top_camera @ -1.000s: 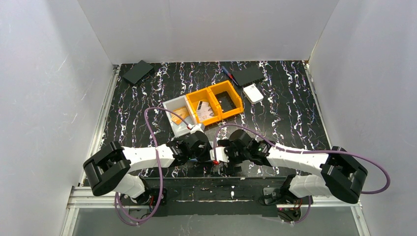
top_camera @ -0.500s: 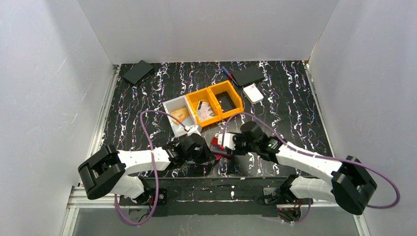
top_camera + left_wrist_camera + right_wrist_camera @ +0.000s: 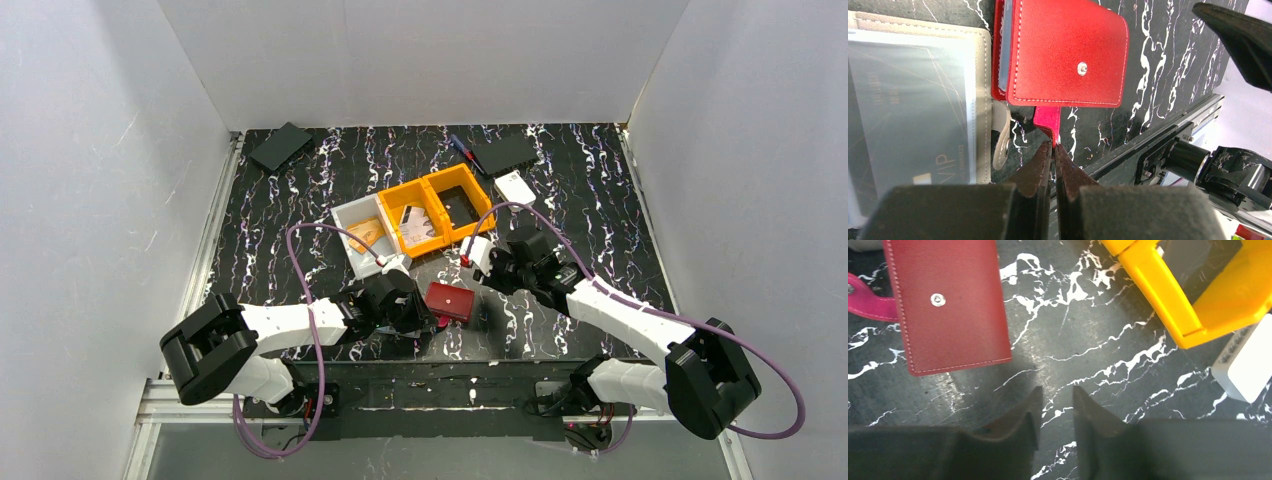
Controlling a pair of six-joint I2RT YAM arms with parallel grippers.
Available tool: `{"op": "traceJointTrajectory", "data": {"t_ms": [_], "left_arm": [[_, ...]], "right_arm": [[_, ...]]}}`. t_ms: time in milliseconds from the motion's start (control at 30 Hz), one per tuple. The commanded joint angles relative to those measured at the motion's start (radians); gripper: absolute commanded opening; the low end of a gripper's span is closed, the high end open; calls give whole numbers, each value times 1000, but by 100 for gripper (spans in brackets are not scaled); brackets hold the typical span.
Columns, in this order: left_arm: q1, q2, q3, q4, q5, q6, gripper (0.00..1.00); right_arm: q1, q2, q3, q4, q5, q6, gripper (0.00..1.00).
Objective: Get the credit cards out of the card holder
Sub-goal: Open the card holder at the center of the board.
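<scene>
**Tab pinched, red case flat on the table**

Down by the bases, the left gripper (image 3: 1052,145) is clamped tight on the magenta tab (image 3: 1047,120) that sticks out of the card holder (image 3: 1068,50). Look at that case: a glossy red cover, pale stitching round the rim, rounded corners, and one silver snap stud (image 3: 1082,68) on the face-up side. Bluish clear sleeves peek from one edge. It lies flat on the black marbled table (image 3: 1088,340), between the two arms near the front.

Touching its side is a tan flap (image 3: 982,100) with a clear sleeve; I can't tell whether it belongs to the same case. Under the plastic sits a greyish card (image 3: 913,115) reading "VIP", and the smaller print is too blurred.

Further out, the right gripper (image 3: 1054,407) hovers over bare table, jaws at a slim gap with nothing between them.

Beyond, a white bin (image 3: 352,215) holds a tan-orange card (image 3: 367,232). Right beside it, an orange bin (image 3: 1168,295) has another card (image 3: 415,222) in the compartment nearer the white one.
</scene>
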Motion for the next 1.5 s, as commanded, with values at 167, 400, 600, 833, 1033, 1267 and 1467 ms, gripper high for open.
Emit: {"op": "traceJointTrajectory", "data": {"t_ms": [167,400,600,833,1033,1267,1467], "left_arm": [[5,-24,-6,-11,54,34,0],[6,-22,5,-2,85,17,0],[5,-22,5,11,91,9,0],[5,-28,-5,23,97,-2,0],[4,-56,-36,25,96,-7,0],[5,-62,-43,25,102,-2,0],[5,-65,-44,25,105,5,0]], "right_arm": [[29,-28,31,-185,-461,-219,96],[176,77,23,-10,-201,-158,98],[257,121,-8,42,-131,-145,97],[275,154,9,85,14,-97,78],[200,95,12,92,-5,-42,46],[177,126,31,90,-5,-3,19],[161,169,63,89,19,49,1]]}}
